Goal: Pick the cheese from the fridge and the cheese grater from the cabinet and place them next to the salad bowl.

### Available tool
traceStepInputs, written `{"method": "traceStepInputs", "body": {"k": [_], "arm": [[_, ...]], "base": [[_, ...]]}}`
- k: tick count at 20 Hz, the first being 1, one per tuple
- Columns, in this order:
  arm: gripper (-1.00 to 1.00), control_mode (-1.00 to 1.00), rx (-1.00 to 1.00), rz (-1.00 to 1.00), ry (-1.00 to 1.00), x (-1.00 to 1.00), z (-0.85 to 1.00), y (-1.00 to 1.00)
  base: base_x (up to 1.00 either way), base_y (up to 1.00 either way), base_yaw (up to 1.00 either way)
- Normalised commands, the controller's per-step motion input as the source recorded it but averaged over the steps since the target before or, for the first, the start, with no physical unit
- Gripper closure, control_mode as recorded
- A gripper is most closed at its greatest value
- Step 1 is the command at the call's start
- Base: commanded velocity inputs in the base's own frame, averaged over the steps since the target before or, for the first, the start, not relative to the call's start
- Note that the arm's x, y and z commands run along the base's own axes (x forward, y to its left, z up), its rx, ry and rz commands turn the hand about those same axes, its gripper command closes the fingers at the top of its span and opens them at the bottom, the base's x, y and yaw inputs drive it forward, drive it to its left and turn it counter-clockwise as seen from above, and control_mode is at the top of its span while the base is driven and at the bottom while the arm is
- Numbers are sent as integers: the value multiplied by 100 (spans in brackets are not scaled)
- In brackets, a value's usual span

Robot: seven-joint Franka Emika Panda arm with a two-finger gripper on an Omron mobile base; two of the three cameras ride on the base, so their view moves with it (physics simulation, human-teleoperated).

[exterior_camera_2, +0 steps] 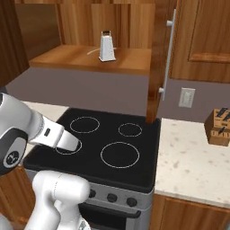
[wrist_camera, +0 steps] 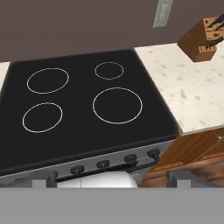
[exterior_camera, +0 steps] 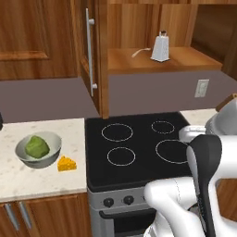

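The salad bowl, grey-white with a green lettuce lump, stands on the pale counter left of the stove. The cheese, a small orange wedge, lies on the counter touching the bowl's right side. The cabinet hangs above the stove with its door swung open. On its wooden shelf the cheese grater stands upright. My gripper is open and empty, its tips far apart, looking down over the stove's front edge, well below the grater. The fridge is out of view.
A black four-ring cooktop with front knobs lies under my hand. A wooden knife block stands on the right counter. A thin curved white object lies beside the grater. The open door's edge juts out over the cooktop.
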Motion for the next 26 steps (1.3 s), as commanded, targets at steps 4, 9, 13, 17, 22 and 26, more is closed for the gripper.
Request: {"method": "traceStepInputs", "body": {"k": [4,9,13,17,22,26], "arm": [[-100,100,0,0,0,0,0,0],[-100,100,0,0,0,0,0,0],[-100,100,0,0,0,0,0,0],[-100,100,0,0,0,0,0,0],[-100,100,0,0,0,0,0,0],[-100,100,0,0,0,0,0,0]], "base": [[100,-19,5],[100,-35,8],[100,-59,-5],[94,-28,-24],[68,-12,-20],[39,-62,-1]]}}
